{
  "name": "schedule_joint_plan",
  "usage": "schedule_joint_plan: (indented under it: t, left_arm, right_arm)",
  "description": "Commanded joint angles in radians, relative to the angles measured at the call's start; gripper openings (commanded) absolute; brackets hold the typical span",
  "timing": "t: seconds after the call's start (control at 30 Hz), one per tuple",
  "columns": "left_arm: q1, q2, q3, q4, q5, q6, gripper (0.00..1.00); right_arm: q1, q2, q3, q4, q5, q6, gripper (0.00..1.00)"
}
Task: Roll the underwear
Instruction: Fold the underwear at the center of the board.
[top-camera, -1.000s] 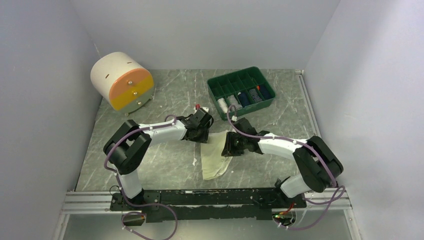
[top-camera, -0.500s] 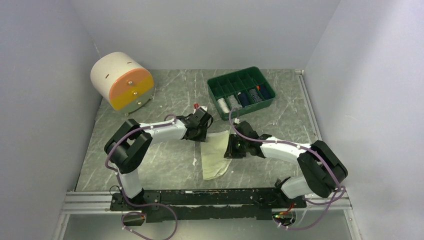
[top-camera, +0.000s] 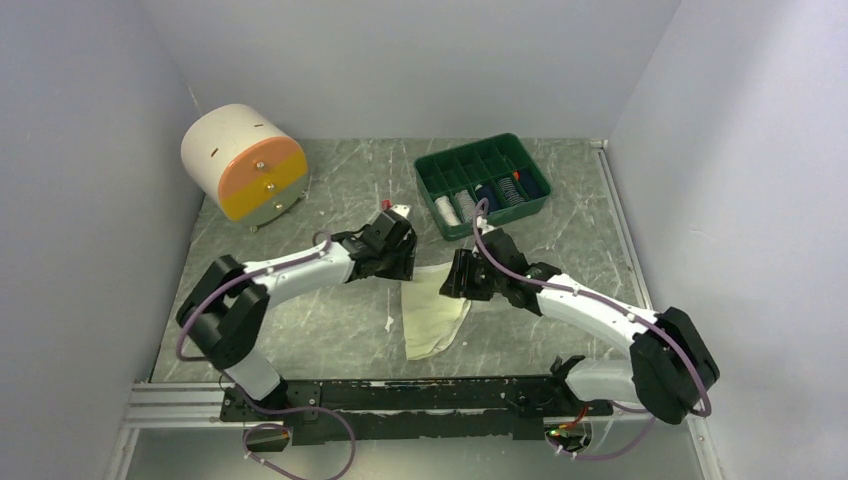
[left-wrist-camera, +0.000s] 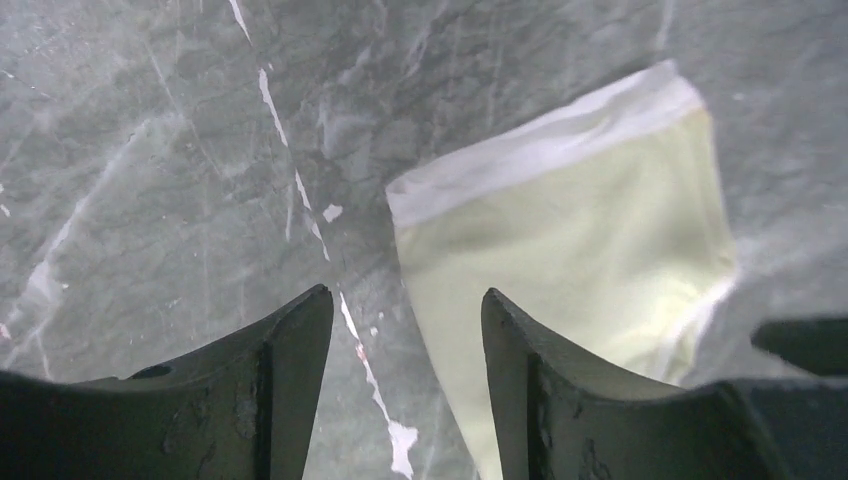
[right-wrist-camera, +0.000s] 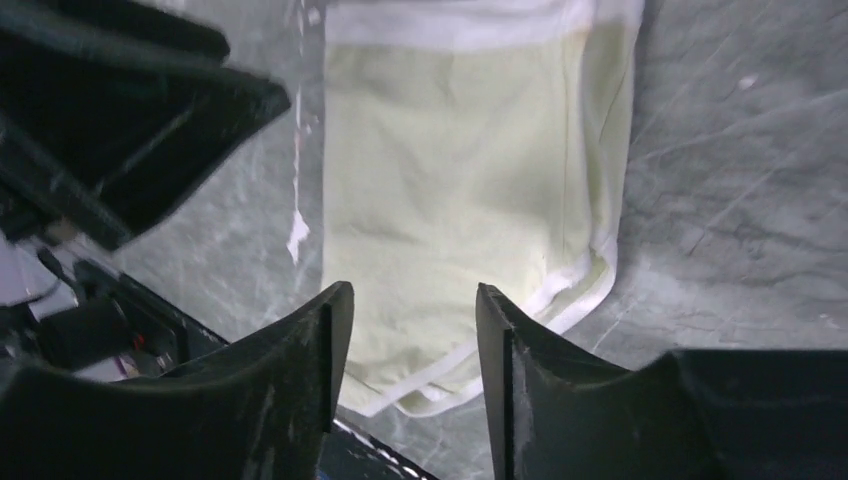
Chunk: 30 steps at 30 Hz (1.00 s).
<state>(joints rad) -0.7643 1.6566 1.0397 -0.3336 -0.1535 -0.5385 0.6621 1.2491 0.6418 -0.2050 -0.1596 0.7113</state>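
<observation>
The cream-white underwear (top-camera: 432, 312) lies flat on the grey marbled table, folded into a long strip with its white waistband at the far end. It also shows in the left wrist view (left-wrist-camera: 570, 250) and in the right wrist view (right-wrist-camera: 460, 190). My left gripper (top-camera: 398, 268) hovers open and empty at the strip's far left corner; its jaws (left-wrist-camera: 405, 310) straddle the cloth's left edge. My right gripper (top-camera: 458, 283) hovers open and empty at the far right corner, above the cloth (right-wrist-camera: 412, 300). The white-and-pink underwear is out of view.
A green compartment tray (top-camera: 482, 184) with several small rolled items stands at the back right. A white and orange drum-shaped box (top-camera: 243, 163) stands at the back left. The arms' base rail (top-camera: 420, 395) runs along the near edge.
Both grippers have let go of the cloth's far corners and moved almost straight up. The underwear now lies flatter on the table.
</observation>
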Motion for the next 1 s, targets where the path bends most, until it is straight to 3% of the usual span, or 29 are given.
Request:
schedule_joint_plan:
  t: [0.0,0.1,0.43,0.97]
  left_arm:
    - [0.001,-0.128,-0.05,-0.001,0.054,-0.019,0.62]
    - [0.002,-0.186,-0.105,-0.011,0.092,-0.041,0.62]
    - [0.002,-0.358,-0.29,0.057,0.231,-0.145,0.63]
    - [0.003,-0.422,-0.25,0.014,0.263,-0.173,0.63]
  right_arm:
    - [-0.028,-0.031,0.068,-0.081,0.133,-0.011,0.55]
    - [-0.081,-0.03,0.048,-0.089,0.132,-0.02,0.58]
    - [-0.235,0.083,-0.018,0.093,-0.181,-0.06,0.61]
    - [-0.304,0.291,-0.005,0.221,-0.31,-0.059,0.48]
